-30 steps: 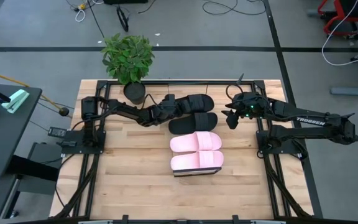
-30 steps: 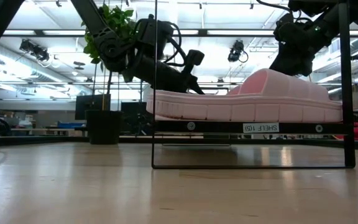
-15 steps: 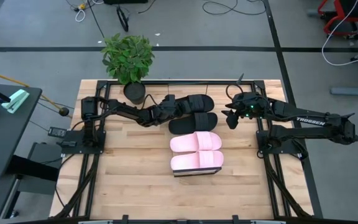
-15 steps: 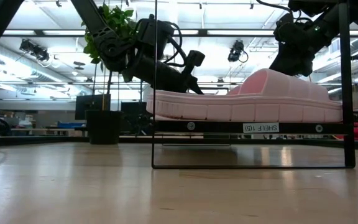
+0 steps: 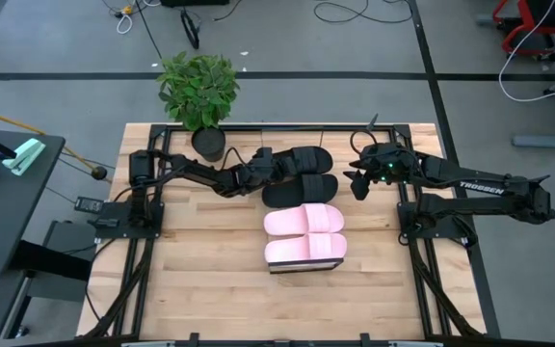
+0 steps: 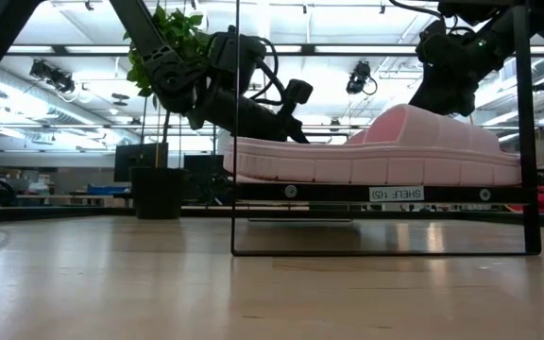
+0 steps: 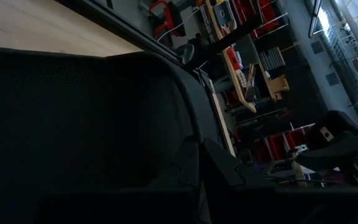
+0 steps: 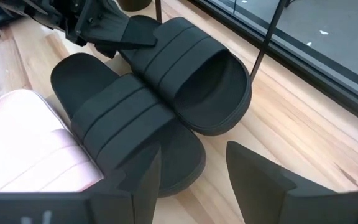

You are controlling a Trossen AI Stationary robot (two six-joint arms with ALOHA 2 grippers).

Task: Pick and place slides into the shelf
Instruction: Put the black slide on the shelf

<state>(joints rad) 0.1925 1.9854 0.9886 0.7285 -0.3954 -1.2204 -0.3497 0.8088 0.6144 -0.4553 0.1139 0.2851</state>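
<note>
Pale pink slides: two (image 5: 303, 221) (image 5: 304, 251) — on my light-wood shelf (image 5: 302, 267).
Black slides: two (image 5: 300, 191) (image 5: 306, 159).
My left gripper (image 5: 276, 163): apparently clamped on the far black slide.
My right gripper (image 8: 191, 163): fingers apart — empty.

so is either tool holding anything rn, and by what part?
Left tool is at the heel end of the far black slide; an actual grip there cannot be told. Right tool is open to the right of the black pair, holding nothing.

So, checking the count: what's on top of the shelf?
Two pink slides and two black slides lie on the shelf; the left gripper is at the farthest black one. Boards mostly bare.
</note>
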